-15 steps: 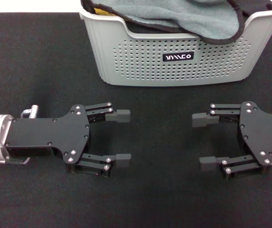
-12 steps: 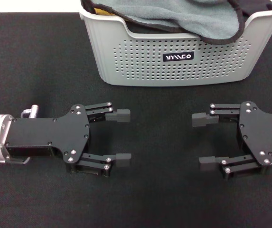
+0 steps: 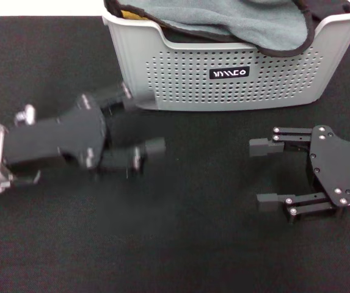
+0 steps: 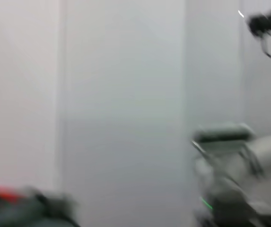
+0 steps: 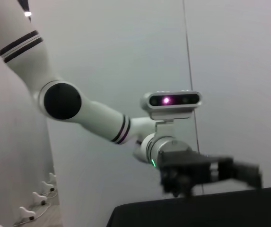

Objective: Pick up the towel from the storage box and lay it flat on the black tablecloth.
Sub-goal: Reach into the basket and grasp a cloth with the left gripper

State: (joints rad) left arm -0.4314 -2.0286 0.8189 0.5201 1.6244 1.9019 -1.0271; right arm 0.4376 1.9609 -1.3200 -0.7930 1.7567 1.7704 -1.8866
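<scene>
Left end effector [image 3: 139, 122] open beside storage box [image 3: 223, 85] | towel [image 3: 236, 27] bunched inside

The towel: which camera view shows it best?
The head view: the towel lies bunched in the storage box, mostly grey side up. Neither wrist view shows the towel well; both face walls, and the right one catches the left arm.

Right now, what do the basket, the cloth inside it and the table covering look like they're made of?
The storage box looks like moulded grey plastic: smooth matte walls with punched holes. The towel seems plush fabric, soft folds, grey face, yellow peeking out, black edging. The black tablecloth looks felt-like, matte and slightly fuzzy.
</scene>
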